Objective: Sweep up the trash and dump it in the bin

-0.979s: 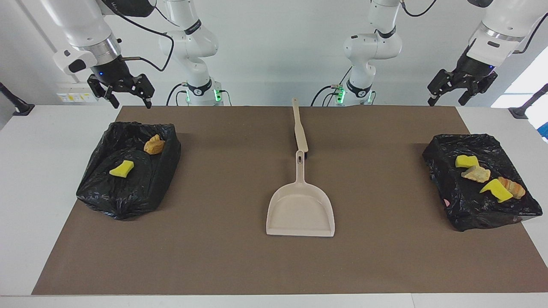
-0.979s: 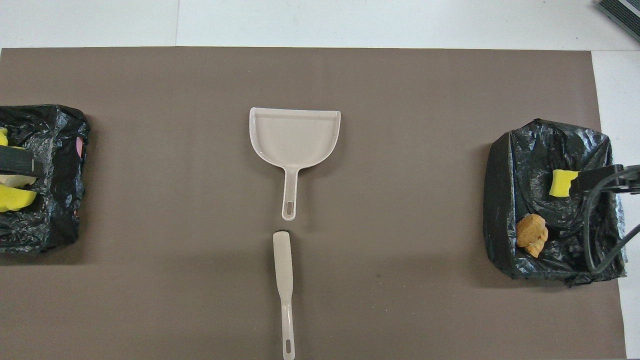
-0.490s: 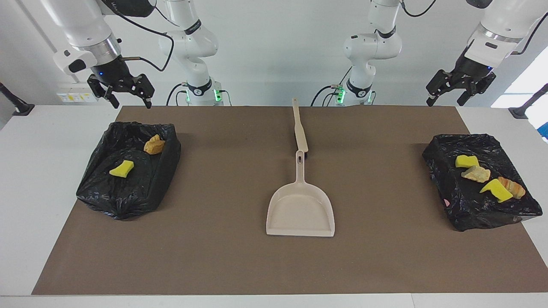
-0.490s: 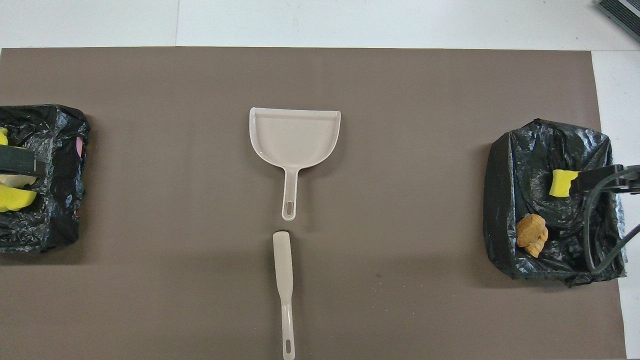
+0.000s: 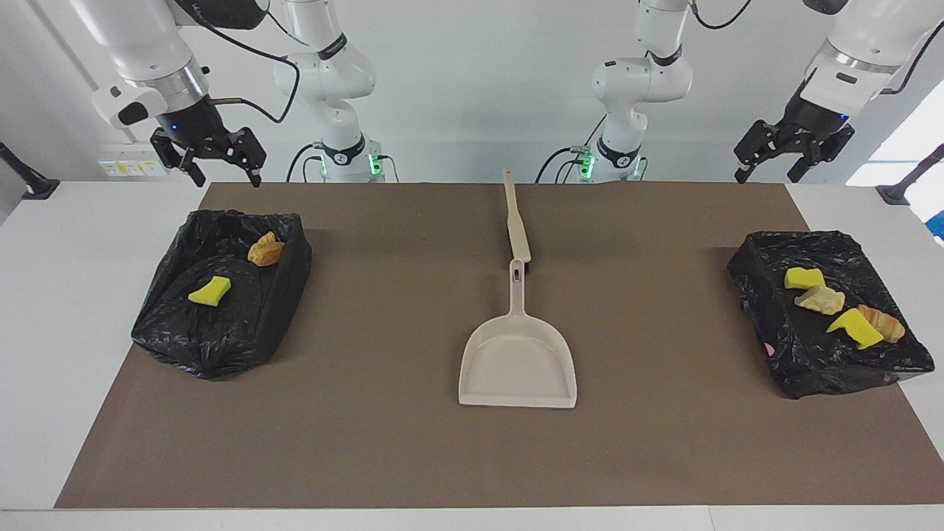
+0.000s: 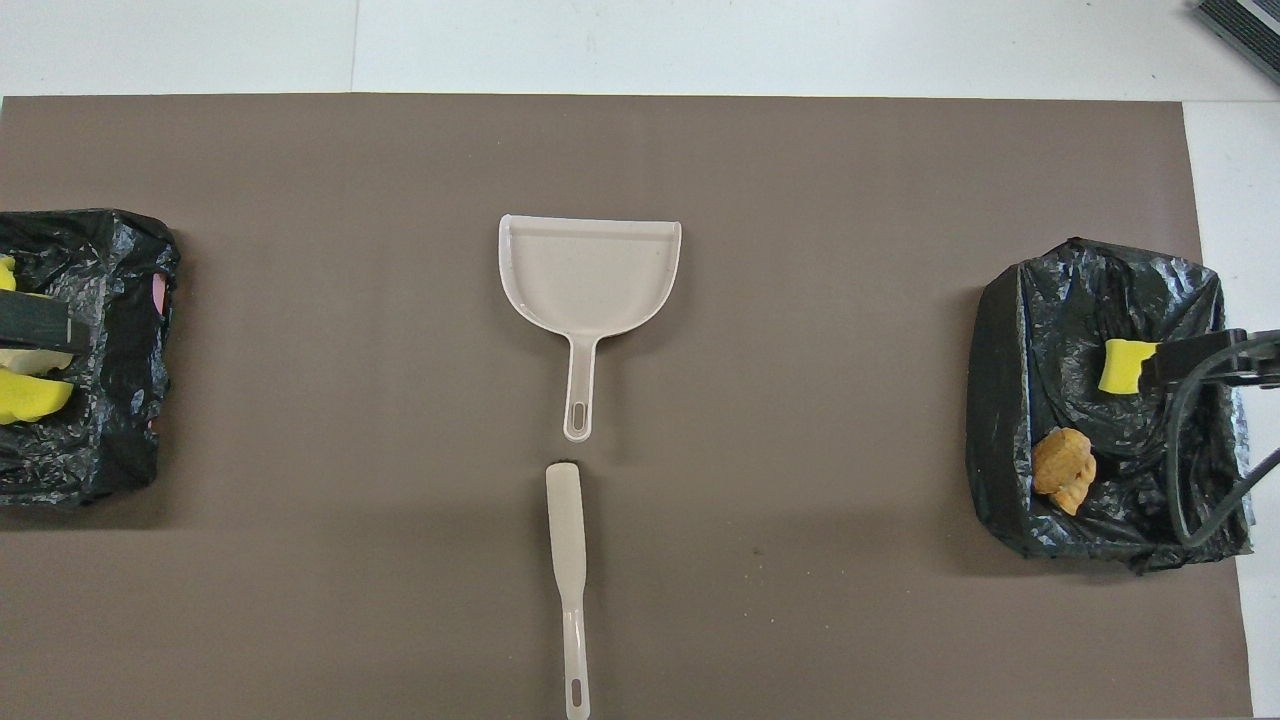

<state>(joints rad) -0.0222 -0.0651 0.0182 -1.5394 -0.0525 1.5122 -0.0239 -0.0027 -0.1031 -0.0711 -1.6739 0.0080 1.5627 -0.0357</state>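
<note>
Trash lies in two bins lined with black plastic bags, one at each end of the brown mat [image 5: 413,457]. In the bin at the right arm's end [image 5: 221,324] there are two pieces: a yellow foam chunk [image 5: 209,290] and, nearer to the robots, a tan bread-like lump [image 5: 265,251]. In the bin at the left arm's end [image 5: 811,369] four pieces are seen close together: a yellow chunk [image 5: 804,278], a pale lump [image 5: 819,299] just beside it, a second yellow chunk [image 5: 853,328] and an orange-brown lump [image 5: 882,322] touching it.

The beige dustpan [image 5: 518,361] lies flat in the middle of the mat, and its handle points toward the robots. The brush [image 5: 515,223], of the same beige colour, lies in line with this handle, nearer to the robots. In the overhead view there is a small gap between the two.

The right gripper [image 5: 219,168] hangs in the air above the edge of the mat near its bin. Its fingers stand apart and hold nothing. The left gripper [image 5: 771,166] is raised above the bin at its own end, with the jaws also spread and empty. Neither gripper touches anything.
</note>
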